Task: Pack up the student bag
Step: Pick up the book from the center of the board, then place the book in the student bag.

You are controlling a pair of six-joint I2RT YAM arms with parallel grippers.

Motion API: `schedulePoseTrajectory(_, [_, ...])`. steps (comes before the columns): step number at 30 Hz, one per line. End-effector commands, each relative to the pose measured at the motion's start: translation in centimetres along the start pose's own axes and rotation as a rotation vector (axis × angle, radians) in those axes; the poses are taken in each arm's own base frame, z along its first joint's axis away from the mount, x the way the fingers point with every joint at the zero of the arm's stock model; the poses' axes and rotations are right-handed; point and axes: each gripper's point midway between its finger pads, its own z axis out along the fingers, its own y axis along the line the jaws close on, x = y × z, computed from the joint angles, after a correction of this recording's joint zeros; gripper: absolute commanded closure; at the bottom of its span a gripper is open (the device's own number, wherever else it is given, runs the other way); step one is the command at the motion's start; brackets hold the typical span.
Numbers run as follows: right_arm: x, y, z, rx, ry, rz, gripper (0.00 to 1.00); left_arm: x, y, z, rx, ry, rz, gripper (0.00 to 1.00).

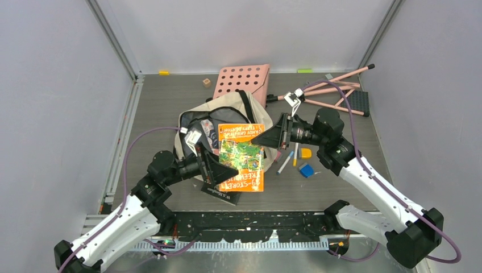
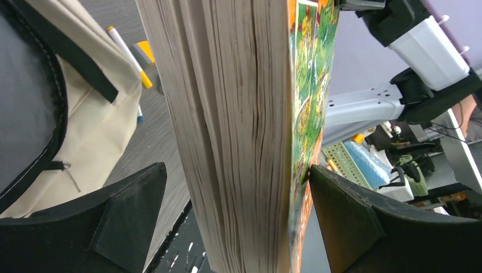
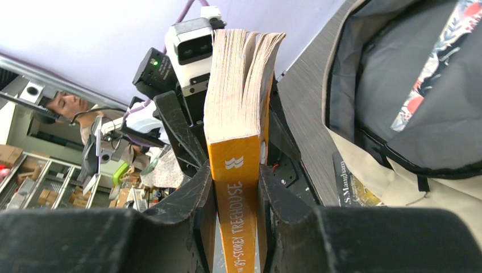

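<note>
Right fingers clenched on the orange book at its spine. Left fingers released, straddling its page edge. Student bag lies open on the worktop, partly under the book. Recommendation: angle the book into the opening, clear of the zipper trim.

Backpack, one. Books, two: orange book and black book. Markers, two on the counter: blue-tipped marker and yellow-tipped marker. Small blocks, three: yellow block, blue block, wooden cube. Pink perforated board, one. Pink folding frame, one. Pincers, two: left pincer, right pincer.
</note>
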Motion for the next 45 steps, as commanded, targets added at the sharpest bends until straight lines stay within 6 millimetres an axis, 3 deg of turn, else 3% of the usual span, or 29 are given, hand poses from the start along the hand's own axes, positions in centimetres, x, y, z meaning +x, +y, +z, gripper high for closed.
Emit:
schedulePoseTrajectory(1, [-2.4,4.9,0.0,-0.161,-0.037,-0.118,0.99,-2.6,-3.7,-0.1,0.131,-0.071,0.036,0.03])
schedulePoseTrajectory(11, [-2.0,2.2,0.9,-0.099,-0.025,-0.131,0.99,-3.1,-3.3,-0.5,0.098,-0.113,0.036,0.77])
schedulePoseTrajectory(14, [-2.1,0.7,1.1,-0.04,-0.042,-0.145,0.99,-3.2,-2.4,-0.7,0.045,-0.122,0.047,0.92])
schedulePoseTrajectory(16, [-2.3,-0.7,1.2,0.028,-0.054,-0.151,0.91,-3.3,-1.3,-1.0,-0.029,-0.124,0.066,0.99])
schedulePoseTrajectory(18, [-2.5,-2.2,1.2,0.102,-0.068,-0.159,0.74,-3.6,0.7,-1.6,-0.168,-0.124,0.09,1.0])
schedulePoseTrajectory(19, [-2.5,-2.9,1.1,0.138,-0.067,-0.153,0.6,-4.2,1.5,-2.2,-0.243,-0.132,0.115,1.0])
schedulePoseTrajectory(21, [-2.7,-4.8,0.8,0.236,-0.084,-0.151,0.41,-4.9,3.5,-3.1,-0.386,-0.112,0.188,0.99])
schedulePoseTrajectory(23, [-3.2,-6.7,0.5,0.334,-0.106,-0.149,0.32,-5.8,4.9,-3.9,-0.504,-0.089,0.236,0.98])
schedulePoseTrajectory(26, [-3.8,-9.6,0.3,0.468,-0.129,-0.132,0.3,-7.6,6.6,-4.8,-0.665,-0.059,0.308,0.99])
schedulePoseTrajectory(30, [-3.6,-12.5,0.6,0.601,-0.12,-0.104,0.3,-9.4,8.5,-4.3,-0.768,0.001,0.357,1.0])
schedulePoseTrajectory(36, [-2.0,-16.9,2.0,0.787,-0.047,-0.114,0.32,-13.5,12.3,-5.3,-0.825,-0.039,0.214,1.0])
schedulePoseTrajectory(40, [-0.9,-19.3,3.0,0.895,0.014,-0.14,0.42,-15.7,12.5,-5.9,-0.805,-0.055,0.171,1.0])
schedulePoseTrajectory(42, [-0.5,-21.0,3.3,0.962,0.049,-0.159,0.45,-15.7,12.7,-6.1,-0.818,-0.043,0.184,1.0])
schedulePoseTrajectory(45, [0.0,-22.0,4.0,0.983,0.077,-0.172,0.47,-15.3,13.4,-6.2,-0.819,-0.06,0.193,1.0])
